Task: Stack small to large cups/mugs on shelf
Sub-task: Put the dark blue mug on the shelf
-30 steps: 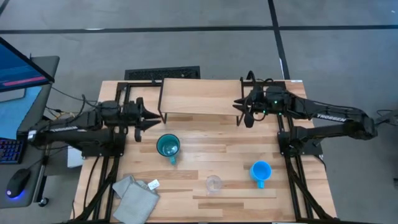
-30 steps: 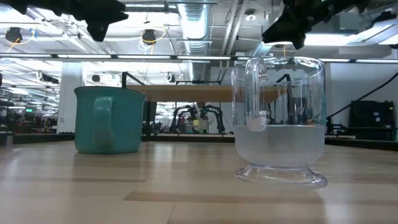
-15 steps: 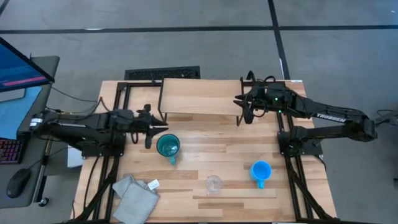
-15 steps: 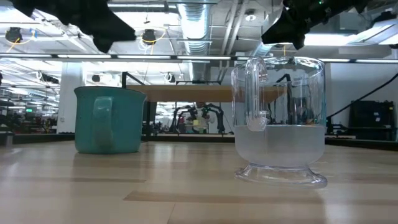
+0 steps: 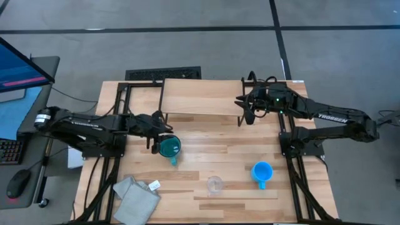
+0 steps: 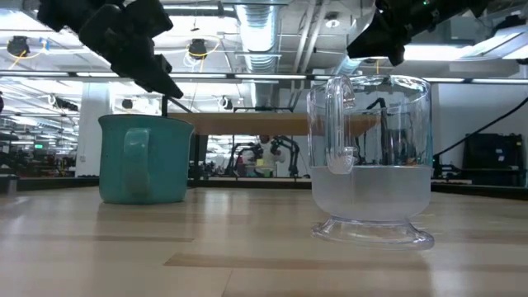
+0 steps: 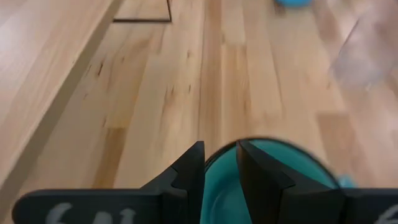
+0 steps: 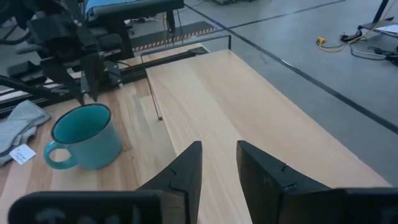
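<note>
From above, the left gripper [image 5: 157,132] hung over the rim of the teal mug [image 5: 169,147], which stood on the table [image 5: 206,167] in front of the shelf [image 5: 201,97]. The right gripper [image 5: 244,110] waited at the shelf's right end. The clear cup [image 5: 214,184] and the blue mug [image 5: 262,171] stood nearer the front edge, well apart from each other, and a grey cloth [image 5: 136,194] lay at the front left.

At table height, the left gripper [image 6: 165,81] pointed down just above the teal mug [image 6: 144,158]; the clear cup [image 6: 370,157] stood close to the camera.

The left wrist view showed its fingers [image 7: 188,169] slightly parted, straddling the teal mug's [image 7: 261,174] rim without yet pinching it.

The right wrist view showed its fingers [image 8: 186,167] spread, holding nothing, over the shelf [image 8: 224,99].
</note>
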